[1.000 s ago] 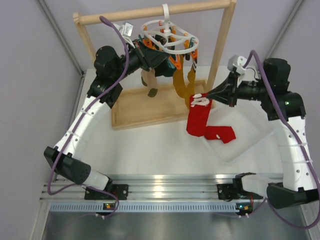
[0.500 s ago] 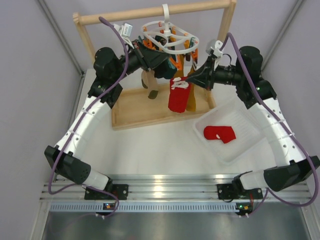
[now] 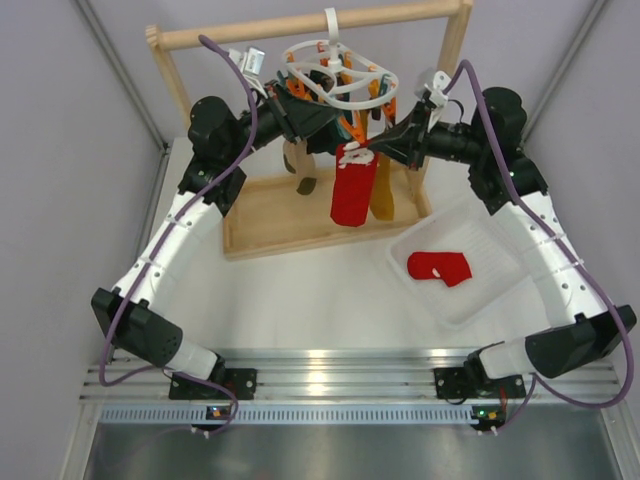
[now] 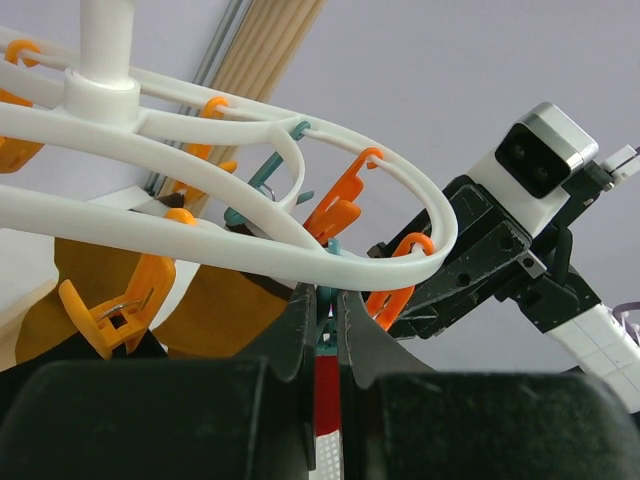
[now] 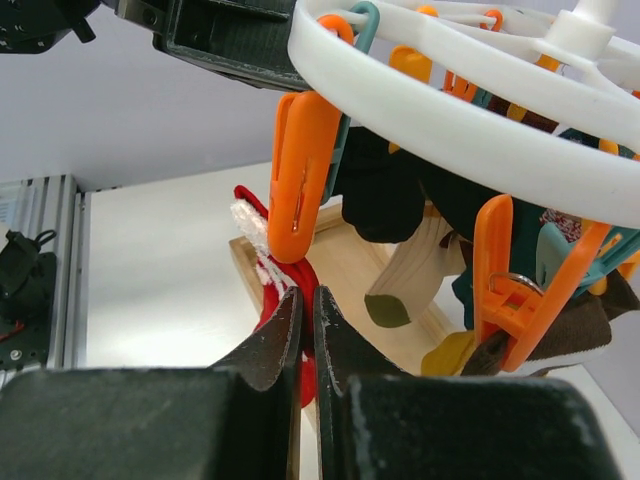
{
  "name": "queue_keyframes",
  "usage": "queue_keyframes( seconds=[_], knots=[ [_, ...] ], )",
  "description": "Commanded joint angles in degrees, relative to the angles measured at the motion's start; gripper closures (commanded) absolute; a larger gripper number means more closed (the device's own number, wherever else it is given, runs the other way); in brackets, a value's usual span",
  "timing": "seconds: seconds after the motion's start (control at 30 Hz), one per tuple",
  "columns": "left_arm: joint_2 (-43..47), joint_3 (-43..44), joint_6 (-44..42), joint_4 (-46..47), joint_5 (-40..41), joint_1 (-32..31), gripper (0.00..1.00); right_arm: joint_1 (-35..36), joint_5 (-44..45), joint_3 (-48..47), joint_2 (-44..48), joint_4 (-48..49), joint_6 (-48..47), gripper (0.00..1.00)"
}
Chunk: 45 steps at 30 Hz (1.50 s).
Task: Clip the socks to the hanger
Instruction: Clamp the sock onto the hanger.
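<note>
work remains: right tool (image 3: 373,150) grips red sock (image 3: 352,197) at hanger (image 4: 150,222), left tool (image 4: 320,305) pinches teal clip (image 4: 324,335), second sock (image 3: 438,267) lies unclipped.

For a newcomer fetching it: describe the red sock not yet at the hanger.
Right of the wooden rack frame, a shallow white plastic tray sits on the table. The bright red sock lies flat in it, alone; the other red sock hangs from the right gripper.
</note>
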State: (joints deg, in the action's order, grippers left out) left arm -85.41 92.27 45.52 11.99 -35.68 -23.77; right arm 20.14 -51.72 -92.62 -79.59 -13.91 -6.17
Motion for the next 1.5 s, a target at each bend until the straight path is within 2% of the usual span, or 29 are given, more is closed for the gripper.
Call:
queue_keyframes(
  seconds=[0.0, 0.73, 1.47],
  knots=[
    [-0.3, -0.8, 1.5, 2.6, -3.5, 0.3, 1.00, 0.9, -0.7, -0.5, -0.4, 4.3, -0.1, 1.00],
    [-1.3, -1.0, 4.0, 5.9, -6.4, 0.7, 1.00, 2.5, -2.9, -0.2, -2.3, 4.7, -3.8, 1.00],
    [-1.9, -2.0, 2.6, 6.1, -8.4, 0.6, 1.00, 3.4, -4.3, -3.5, -5.3, 13.4, 3.3, 1.00]
  ],
)
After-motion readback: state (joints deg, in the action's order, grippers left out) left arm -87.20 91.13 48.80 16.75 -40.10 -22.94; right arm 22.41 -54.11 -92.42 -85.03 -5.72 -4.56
